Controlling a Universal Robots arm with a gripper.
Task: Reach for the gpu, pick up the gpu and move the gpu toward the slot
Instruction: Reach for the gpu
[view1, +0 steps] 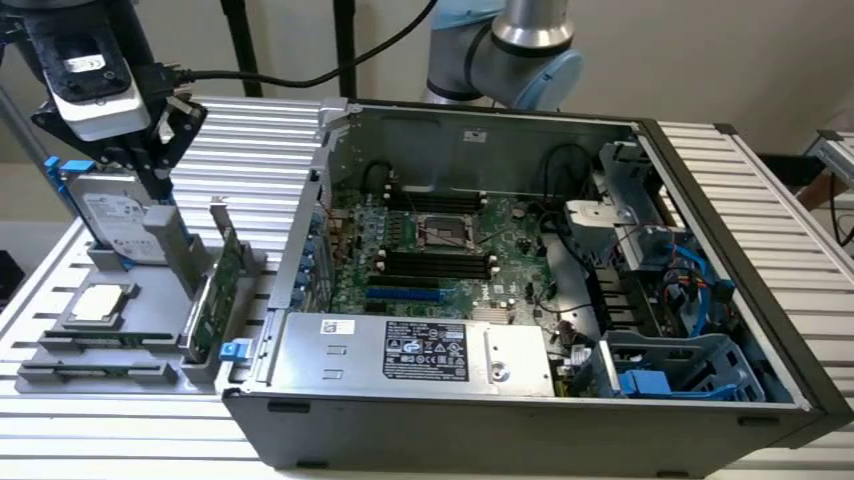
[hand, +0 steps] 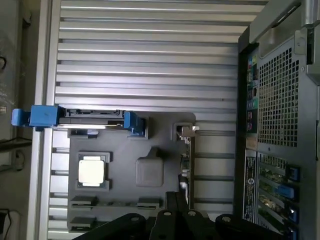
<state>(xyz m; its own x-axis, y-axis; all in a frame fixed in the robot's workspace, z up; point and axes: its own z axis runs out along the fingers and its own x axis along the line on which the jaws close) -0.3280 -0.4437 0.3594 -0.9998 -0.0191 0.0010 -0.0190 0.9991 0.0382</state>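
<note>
With jaws together and empty, my gripper (view1: 158, 188) hangs above the holder (view1: 140, 300) where the graphics card (view1: 214, 290) stands on edge, offering its top for gripping.

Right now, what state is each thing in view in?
gripper: shut, holding nothing, above the gray holder.
gpu: standing on edge in the holder, not gripped.
hard drive: upright in the holder.
chip: lying flat in its pocket.
computer case: side open, motherboard exposed.
</note>
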